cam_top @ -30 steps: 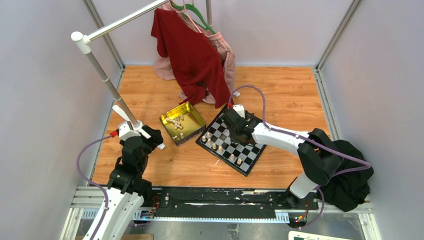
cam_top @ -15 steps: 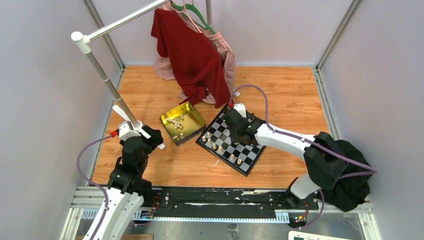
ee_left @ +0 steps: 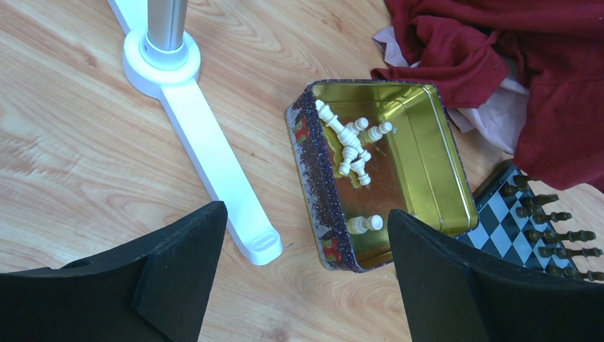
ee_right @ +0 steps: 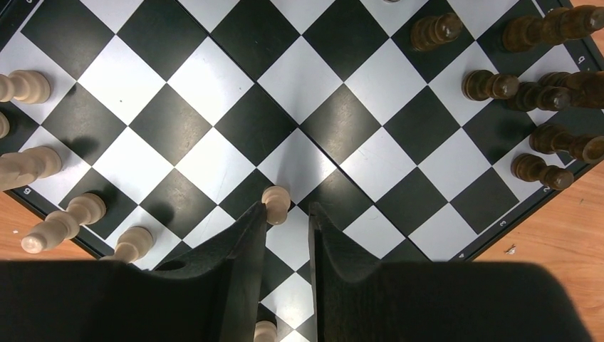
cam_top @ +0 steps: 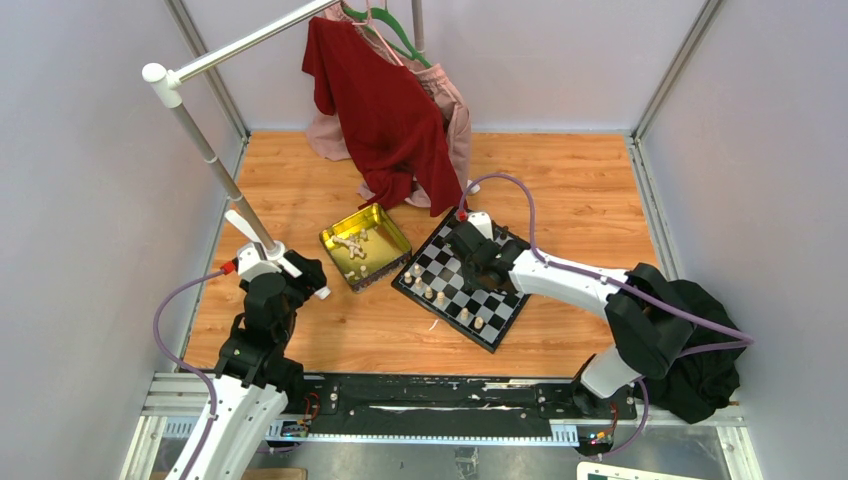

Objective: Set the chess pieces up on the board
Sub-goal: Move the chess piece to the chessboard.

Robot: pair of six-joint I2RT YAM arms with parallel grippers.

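The wooden table (cam_top: 560,190) holds the checkered board (cam_top: 438,272) just right of the gold tin (ee_left: 317,185), the left claw (ee_left: 306,216) hangs wide open near the tin where cream pieces (ee_left: 349,142) lie, and the right claw (ee_right: 287,208) is open only a little, with one cream pawn (ee_right: 276,201) standing on the board between its tips.
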